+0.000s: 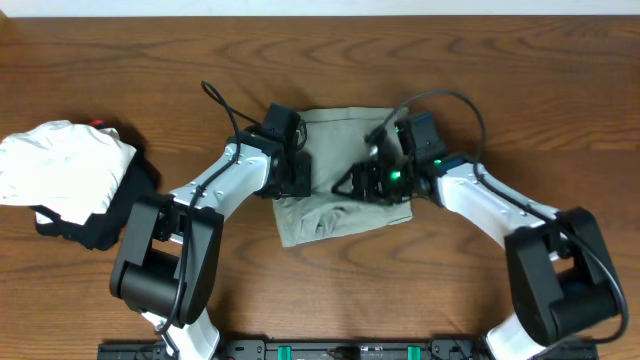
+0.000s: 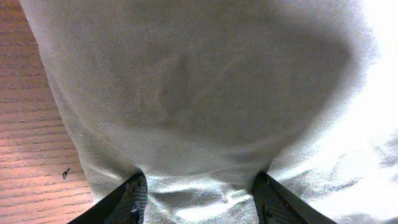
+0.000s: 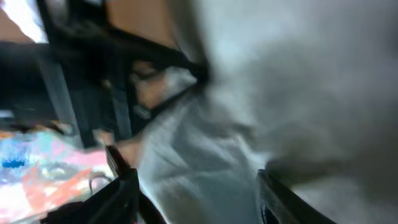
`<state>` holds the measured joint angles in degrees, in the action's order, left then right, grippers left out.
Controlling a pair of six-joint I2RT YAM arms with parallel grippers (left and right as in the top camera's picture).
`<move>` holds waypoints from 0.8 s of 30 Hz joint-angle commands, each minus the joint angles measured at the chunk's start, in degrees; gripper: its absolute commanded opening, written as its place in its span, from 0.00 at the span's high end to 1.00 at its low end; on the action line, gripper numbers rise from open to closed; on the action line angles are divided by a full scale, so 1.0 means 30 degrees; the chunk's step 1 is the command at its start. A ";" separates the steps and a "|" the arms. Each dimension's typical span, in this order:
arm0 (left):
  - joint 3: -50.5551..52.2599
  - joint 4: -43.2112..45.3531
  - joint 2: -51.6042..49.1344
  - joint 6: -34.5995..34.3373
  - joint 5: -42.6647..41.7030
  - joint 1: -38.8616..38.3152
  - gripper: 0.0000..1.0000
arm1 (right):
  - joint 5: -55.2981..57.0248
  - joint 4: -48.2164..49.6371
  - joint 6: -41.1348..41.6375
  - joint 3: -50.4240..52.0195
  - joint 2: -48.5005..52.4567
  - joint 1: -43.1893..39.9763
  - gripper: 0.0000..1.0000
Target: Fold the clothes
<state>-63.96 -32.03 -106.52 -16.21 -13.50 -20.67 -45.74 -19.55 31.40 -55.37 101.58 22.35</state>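
Left gripper [image 2: 199, 180] closed, right gripper [image 3: 196, 179] open at 9 and 3 o'clock on pale khaki cotton shorts [image 1: 330, 220]. They lie as a compact rectangle, probably one fold left.

The overhead camera looks straight down on the brown wooden counter [image 1: 120, 60], spanning its width. Both wrist cameras sit very close to the pale khaki cotton shorts [image 1: 345, 130] at mid-counter, the left facing down, the right aslant and blurred. All three views share that cloth.

White-shelled arms [image 1: 480, 203], black joints [image 1: 150, 270], looping black cables [image 1: 447, 94], green status light [image 1: 397, 177], black claw fingers [image 2: 132, 199]
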 commanded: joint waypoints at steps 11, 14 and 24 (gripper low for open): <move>0.0029 -0.3242 -0.0546 0.0670 0.1005 0.0080 0.42 | 0.5923 -0.6535 -0.4240 0.0022 0.0474 -0.4911 0.39; 0.0029 -0.3912 -0.0539 0.0670 0.0583 0.0080 0.38 | 0.6054 -0.6433 -0.5217 0.0015 0.0466 -0.5129 0.39; 0.0029 -0.6215 0.0452 0.0321 -0.2769 0.0080 0.56 | 0.8320 -0.6819 -0.6076 -0.1581 -0.0415 -0.6033 0.37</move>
<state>-64.36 -49.50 -106.50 -15.38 -19.31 -20.62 -24.38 -39.64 15.62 -57.21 102.45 5.80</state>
